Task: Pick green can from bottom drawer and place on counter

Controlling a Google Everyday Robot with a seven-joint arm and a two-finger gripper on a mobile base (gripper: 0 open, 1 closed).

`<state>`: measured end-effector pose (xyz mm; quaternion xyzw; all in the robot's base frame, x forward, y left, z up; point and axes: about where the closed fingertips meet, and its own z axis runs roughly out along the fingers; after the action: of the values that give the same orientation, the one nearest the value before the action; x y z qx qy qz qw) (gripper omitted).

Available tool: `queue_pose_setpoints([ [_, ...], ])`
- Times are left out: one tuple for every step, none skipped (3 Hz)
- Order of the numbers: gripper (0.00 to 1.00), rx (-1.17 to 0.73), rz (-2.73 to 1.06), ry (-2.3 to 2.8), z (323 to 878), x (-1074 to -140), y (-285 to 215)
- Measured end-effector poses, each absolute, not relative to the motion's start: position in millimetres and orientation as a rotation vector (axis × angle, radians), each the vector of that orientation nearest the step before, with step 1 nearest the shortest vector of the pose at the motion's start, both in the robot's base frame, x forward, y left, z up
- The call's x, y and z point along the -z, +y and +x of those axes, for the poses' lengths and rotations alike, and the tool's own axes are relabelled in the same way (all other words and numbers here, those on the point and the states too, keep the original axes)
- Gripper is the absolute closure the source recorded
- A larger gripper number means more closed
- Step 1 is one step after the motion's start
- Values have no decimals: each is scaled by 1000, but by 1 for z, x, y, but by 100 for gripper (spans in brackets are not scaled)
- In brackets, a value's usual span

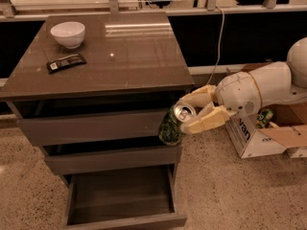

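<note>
The green can (171,126) is tilted, its silver top facing up and right. My gripper (194,111) is shut on the can's upper part and holds it in the air in front of the top drawer's right end, just below the counter's edge. The bottom drawer (122,219) is pulled open and its tray holds nothing that I can see. The counter (129,51) is a glossy brown slab above the can, up and to the left. My white arm comes in from the right.
A white bowl (68,34) and a dark wrapped bar (66,62) lie on the counter's left side. The two upper grey drawers (96,128) are slightly ajar. Cardboard boxes (259,133) with a greenish can (264,117) stand on the floor at the right.
</note>
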<state>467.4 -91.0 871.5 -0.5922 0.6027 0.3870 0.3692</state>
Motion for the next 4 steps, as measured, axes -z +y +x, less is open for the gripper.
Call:
queue_pose_setpoints([
  [100, -993, -1520, 1547, 467, -872, -91],
  [100, -998, -1548, 1554, 488, -877, -80],
  [100, -1012, -1579, 1589, 532, -883, -64],
  [100, -992, -1602, 1579, 584, -911, -38],
])
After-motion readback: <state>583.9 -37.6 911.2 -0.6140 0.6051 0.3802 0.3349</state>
